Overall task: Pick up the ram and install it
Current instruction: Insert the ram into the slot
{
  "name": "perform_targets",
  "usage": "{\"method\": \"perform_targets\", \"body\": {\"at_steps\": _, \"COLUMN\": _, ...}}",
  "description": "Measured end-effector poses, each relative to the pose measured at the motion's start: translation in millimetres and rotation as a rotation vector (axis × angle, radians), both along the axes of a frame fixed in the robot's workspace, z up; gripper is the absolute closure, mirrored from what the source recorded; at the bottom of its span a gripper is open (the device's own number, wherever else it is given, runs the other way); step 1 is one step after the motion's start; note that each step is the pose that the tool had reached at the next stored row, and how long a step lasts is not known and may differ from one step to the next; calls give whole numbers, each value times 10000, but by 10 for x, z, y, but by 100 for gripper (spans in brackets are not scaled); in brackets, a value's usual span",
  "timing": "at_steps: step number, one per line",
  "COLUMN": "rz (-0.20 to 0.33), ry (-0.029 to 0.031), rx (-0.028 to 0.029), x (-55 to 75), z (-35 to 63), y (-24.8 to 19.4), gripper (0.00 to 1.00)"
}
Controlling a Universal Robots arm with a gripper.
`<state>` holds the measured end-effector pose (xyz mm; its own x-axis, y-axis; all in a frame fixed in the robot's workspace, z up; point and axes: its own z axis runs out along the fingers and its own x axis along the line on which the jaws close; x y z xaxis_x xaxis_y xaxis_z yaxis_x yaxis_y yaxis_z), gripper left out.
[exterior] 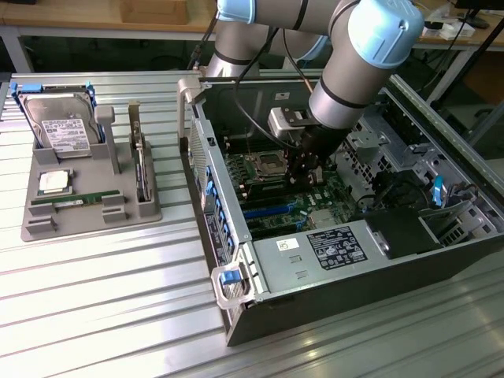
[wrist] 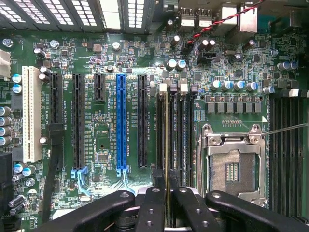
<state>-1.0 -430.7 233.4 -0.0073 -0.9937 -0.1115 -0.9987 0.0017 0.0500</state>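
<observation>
Inside the open black computer case (exterior: pixel 331 315) lying on the metal bench, the grey-and-blue robot arm (exterior: pixel 354 63) reaches down over the green motherboard (wrist: pixel 104 140). Picking up looks done: the black gripper (wrist: pixel 167 191) is clamped on the ram (wrist: pixel 167 140), a thin green stick seen edge-on, lined up along one of the black memory slots. Seating is what remains; it may already touch the slot, but I cannot tell. The open silver processor socket (wrist: pixel 232 169) sits just beside, the blue expansion slot (wrist: pixel 120 121) on the other side. Well apart, a grey tray (exterior: pixel 35 224) holds a silver hard drive (exterior: pixel 63 130) and square processor chip (exterior: pixel 53 181).
</observation>
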Motion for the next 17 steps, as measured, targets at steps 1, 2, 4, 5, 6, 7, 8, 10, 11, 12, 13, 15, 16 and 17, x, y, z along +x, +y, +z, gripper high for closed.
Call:
{"method": "perform_targets", "body": {"at_steps": 1, "rz": 0, "ry": 0, "rx": 2, "x": 0, "z": 0, "y": 0, "gripper": 87}}
{"method": "perform_targets", "body": {"at_steps": 2, "rz": 0, "ry": 0, "rx": 3, "x": 0, "z": 0, "y": 0, "gripper": 87}}
{"method": "perform_targets", "body": {"at_steps": 4, "rz": 0, "ry": 1, "rx": 6, "x": 0, "z": 0, "y": 0, "gripper": 87}}
{"method": "perform_targets", "body": {"at_steps": 5, "rz": 0, "ry": 1, "rx": 6, "x": 2, "z": 0, "y": 0, "gripper": 87}}
{"method": "perform_targets", "body": {"at_steps": 6, "rz": 0, "ry": 0, "rx": 6, "x": 7, "z": 0, "y": 0, "gripper": 87}}
{"method": "perform_targets", "body": {"at_steps": 7, "rz": 0, "ry": 0, "rx": 6, "x": 7, "z": 0, "y": 0, "gripper": 87}}
{"method": "perform_targets", "body": {"at_steps": 8, "rz": 0, "ry": 0, "rx": 6, "x": 7, "z": 0, "y": 0, "gripper": 87}}
{"method": "perform_targets", "body": {"at_steps": 10, "rz": 0, "ry": 0, "rx": 6, "x": 7, "z": 0, "y": 0, "gripper": 87}}
{"method": "perform_targets", "body": {"at_steps": 11, "rz": 0, "ry": 0, "rx": 6, "x": 7, "z": 0, "y": 0, "gripper": 87}}
{"method": "perform_targets", "body": {"at_steps": 12, "rz": 0, "ry": 0, "rx": 6, "x": 7, "z": -1, "y": 0, "gripper": 87}}
{"method": "perform_targets", "body": {"at_steps": 13, "rz": 0, "ry": -1, "rx": 7, "x": 6, "z": -7, "y": -1, "gripper": 87}}
{"method": "perform_targets", "body": {"at_steps": 15, "rz": 0, "ry": 0, "rx": 5, "x": 7, "z": -10, "y": -1, "gripper": 87}}
{"method": "perform_targets", "body": {"at_steps": 16, "rz": 0, "ry": 0, "rx": 5, "x": 7, "z": -10, "y": -1, "gripper": 87}}
{"method": "perform_targets", "body": {"at_steps": 17, "rz": 0, "ry": 0, "rx": 6, "x": 7, "z": -10, "y": -1, "gripper": 87}}
